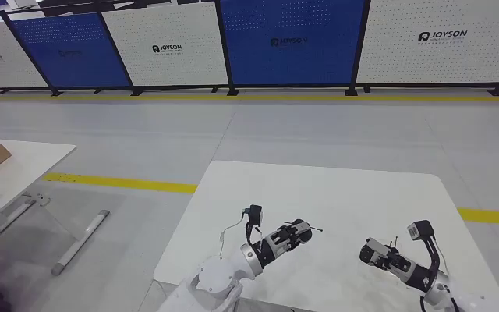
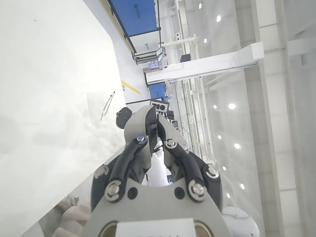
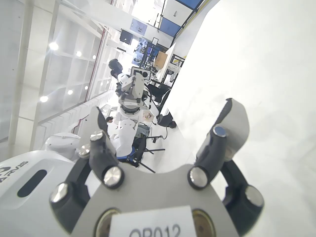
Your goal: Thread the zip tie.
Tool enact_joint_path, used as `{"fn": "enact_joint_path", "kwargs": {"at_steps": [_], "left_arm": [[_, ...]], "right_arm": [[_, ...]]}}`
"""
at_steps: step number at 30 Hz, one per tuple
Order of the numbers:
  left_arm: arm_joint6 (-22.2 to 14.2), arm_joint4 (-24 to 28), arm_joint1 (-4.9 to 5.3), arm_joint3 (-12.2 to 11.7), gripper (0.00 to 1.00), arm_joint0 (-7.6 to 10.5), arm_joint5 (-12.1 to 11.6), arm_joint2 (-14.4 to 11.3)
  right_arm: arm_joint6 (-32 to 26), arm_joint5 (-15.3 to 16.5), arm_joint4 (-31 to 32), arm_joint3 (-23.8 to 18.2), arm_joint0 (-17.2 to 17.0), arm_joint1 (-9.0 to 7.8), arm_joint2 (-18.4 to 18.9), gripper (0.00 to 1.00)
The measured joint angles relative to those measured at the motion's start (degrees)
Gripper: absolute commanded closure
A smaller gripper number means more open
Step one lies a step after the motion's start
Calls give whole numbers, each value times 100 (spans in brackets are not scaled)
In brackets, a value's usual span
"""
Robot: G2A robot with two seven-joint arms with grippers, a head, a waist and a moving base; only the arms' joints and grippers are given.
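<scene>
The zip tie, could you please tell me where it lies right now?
In the left wrist view the zip tie lies flat on the white table, near its edge, apart from the left gripper.

left gripper (image 2: 156,114) fingers together | zip tie (image 2: 108,104) flat on white table (image 2: 49,75), near its edge

1 zip tie (image 2: 107,106) lies flat on the white table, toward its near right part. it is a thin dark strap, nearly straight, with a small blocky head at 1 end and a pointed tail at the other. the tail is free of the head, so it is unthreaded. a faint second line runs alongside it, strap or shadow, cannot tell. another thin dark strip (image 1: 314,228) with a small knob at its right end juts rightward from the left gripper (image 1: 306,231); too small to tell whether it is held.
</scene>
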State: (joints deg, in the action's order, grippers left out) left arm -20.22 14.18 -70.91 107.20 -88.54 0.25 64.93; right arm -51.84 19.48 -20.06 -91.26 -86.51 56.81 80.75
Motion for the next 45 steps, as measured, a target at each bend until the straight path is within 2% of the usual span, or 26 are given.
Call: {"fn": "enact_joint_path", "kwargs": {"at_steps": [2,10,13,15,20,25,29,34,38,42,45], "left_arm": [[-7,-25,8,81,100,-37,9,12],[9,-37,7,71,100,-30,-2,8],[181,-169,-6,127,100,-47,-273,-88],[224,-3,-12,297,100,-88,-511,-93],[149,556,5,954,100,-285,-1053,78],[-106,964,52,1576,100,-545,-1240,287],[-306,1208,87,1774,100,-676,-1148,414],[-299,1097,99,1704,100,-670,-1128,382],[-210,908,107,1521,100,-578,-913,353],[-179,676,119,1221,100,-494,-651,300],[-134,600,119,884,100,-404,-512,235]], "right_arm": [[0,0,0,0,0,0,0,0],[0,0,0,0,0,0,0,0],[0,0,0,0,0,0,0,0],[0,0,0,0,0,0,0,0],[0,0,0,0,0,0,0,0],[0,0,0,0,0,0,0,0],[0,0,0,0,0,0,0,0],[0,0,0,0,0,0,0,0],[0,0,0,0,0,0,0,0],[0,0,0,0,0,0,0,0],[0,0,0,0,0,0,0,0]]}}
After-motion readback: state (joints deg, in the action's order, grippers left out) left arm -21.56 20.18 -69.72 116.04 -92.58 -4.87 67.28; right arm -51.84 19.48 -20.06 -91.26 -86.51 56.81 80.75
